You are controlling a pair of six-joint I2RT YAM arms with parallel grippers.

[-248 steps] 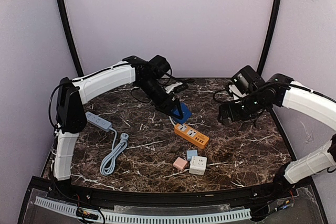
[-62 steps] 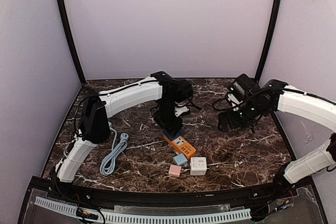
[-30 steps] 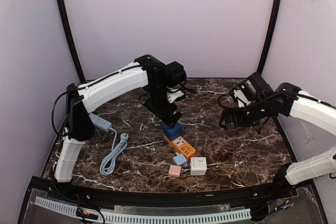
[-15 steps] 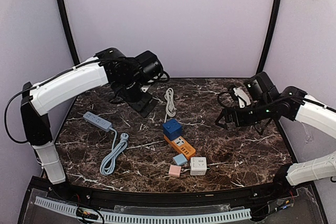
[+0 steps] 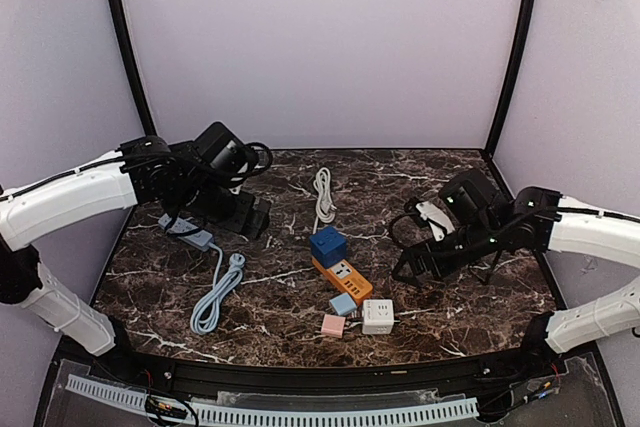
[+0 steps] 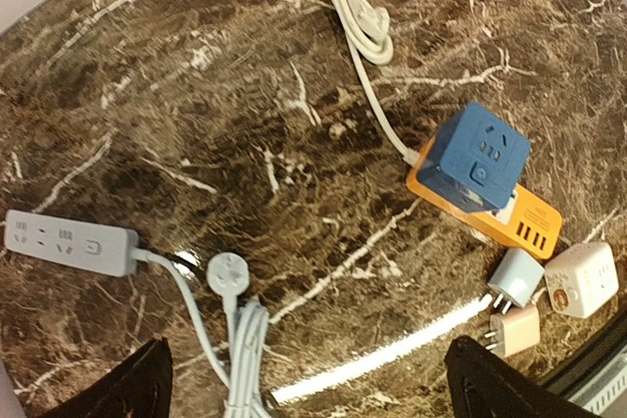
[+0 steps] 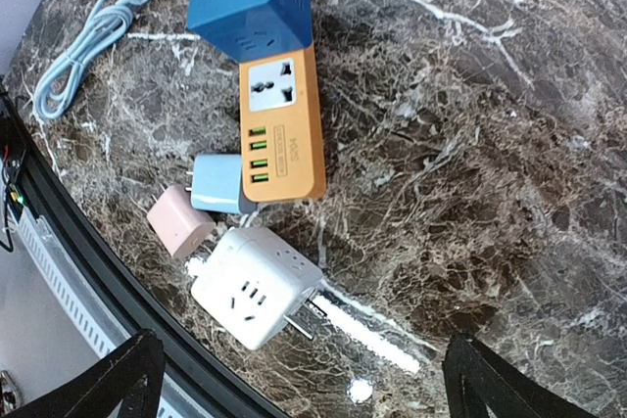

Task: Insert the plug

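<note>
Blue cube plug point(image 5: 327, 246) sits on the 11 o'clock end of the orange strip point(image 5: 348, 281), mid-counter point(image 5: 470, 297). We can't tell if it's fully seated. Left pincer point(image 5: 247, 215) at the plug's 9 o'clock, fingers spread wide, holding nothing. Right pincer point(image 5: 408, 265) at its 3 o'clock, also wide apart and empty. White cube point(image 5: 377, 315), blue charger point(image 5: 343, 303) and pink charger point(image 5: 333, 325) cluster at the strip's 6 o'clock.

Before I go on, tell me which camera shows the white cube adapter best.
The right wrist view: the white cube sits large and close, socket holes and metal prongs plain. The left wrist view catches the white cube small near its right edge. The top external view shows the white cube only as a tiny block.
</note>
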